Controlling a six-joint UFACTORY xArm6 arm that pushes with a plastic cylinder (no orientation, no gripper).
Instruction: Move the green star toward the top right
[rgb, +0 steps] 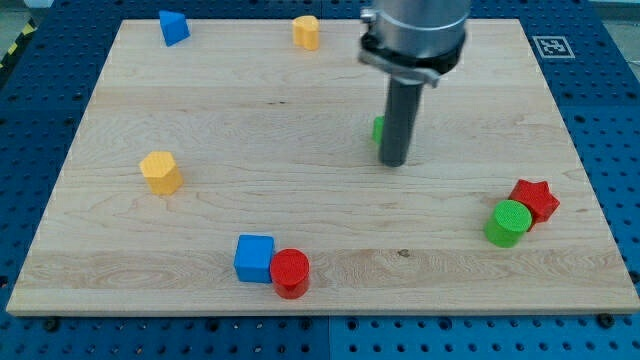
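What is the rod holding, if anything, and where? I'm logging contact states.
Nothing is held. My tip stands against a green block, mostly hidden behind the rod.

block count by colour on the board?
Blue: 2, a wedge-like block and a cube
Yellow: 2, one at the top, one at the left
Red: 2, cylinder, star
Green: 2, cylinder, a sliver behind my tip
Total: 8

Blue cube (254, 257) touches red cylinder (291, 272) — green cylinder (509, 222) touches red star (535, 199).
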